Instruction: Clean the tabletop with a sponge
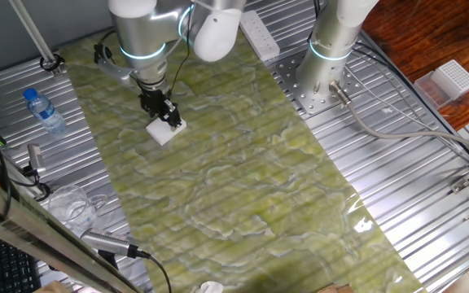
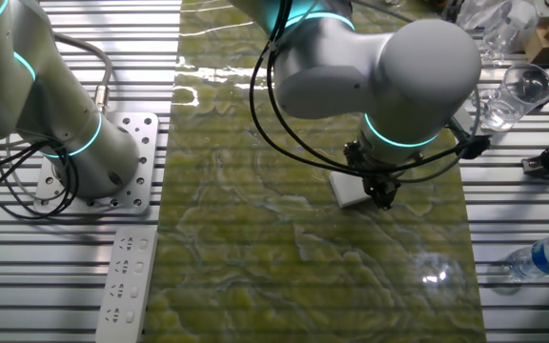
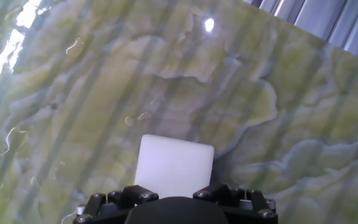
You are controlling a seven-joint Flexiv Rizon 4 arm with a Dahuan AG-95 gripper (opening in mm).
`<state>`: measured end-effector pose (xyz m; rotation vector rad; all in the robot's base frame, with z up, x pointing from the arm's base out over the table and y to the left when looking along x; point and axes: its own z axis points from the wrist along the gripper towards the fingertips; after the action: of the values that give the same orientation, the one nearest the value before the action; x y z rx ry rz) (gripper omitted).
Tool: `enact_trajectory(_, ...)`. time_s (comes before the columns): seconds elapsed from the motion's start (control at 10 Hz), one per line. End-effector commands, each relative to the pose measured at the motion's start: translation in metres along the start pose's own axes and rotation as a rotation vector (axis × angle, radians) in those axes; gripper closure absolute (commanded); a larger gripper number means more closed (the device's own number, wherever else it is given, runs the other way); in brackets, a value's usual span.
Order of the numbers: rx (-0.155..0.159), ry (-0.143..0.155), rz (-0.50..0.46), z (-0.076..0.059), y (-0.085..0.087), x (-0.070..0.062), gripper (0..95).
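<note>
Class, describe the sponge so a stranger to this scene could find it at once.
Start from the yellow-green marbled tabletop between the ribbed metal panels. Near one end, the black gripper reaches down onto it, holding the sponge. It is a small, plain white block, the only white thing on the sheet beneath the arm.

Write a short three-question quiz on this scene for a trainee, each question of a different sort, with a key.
1. True or false: the gripper holds the sponge against the tabletop.
2. Which object lies on the ribbed metal panels beside the green sheet? A) water bottle B) frying pan C) banana
3. Fill in: the sponge's colour is ____.

Key
1. True. Both fixed views show the white block under the black fingers, resting on the green sheet.
2. A. The clear bottle with a blue cap lies off the sheet.
3. White, plain in the hand view.
</note>
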<state>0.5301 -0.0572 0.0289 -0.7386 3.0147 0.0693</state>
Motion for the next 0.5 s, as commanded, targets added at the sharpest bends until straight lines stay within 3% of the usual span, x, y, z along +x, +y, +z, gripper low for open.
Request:
enact_trajectory(0.1, -0.005, -0.007, -0.001, 0.001, 0.001, 0.001, 19.0)
enact_trajectory(0.4, -0.004, -0.011, 0.009, 0.010, 0.008, 0.002, 19.0)
enact_trajectory(0.5, -0.003, -0.011, 0.010, 0.012, 0.009, 0.002, 38.0)
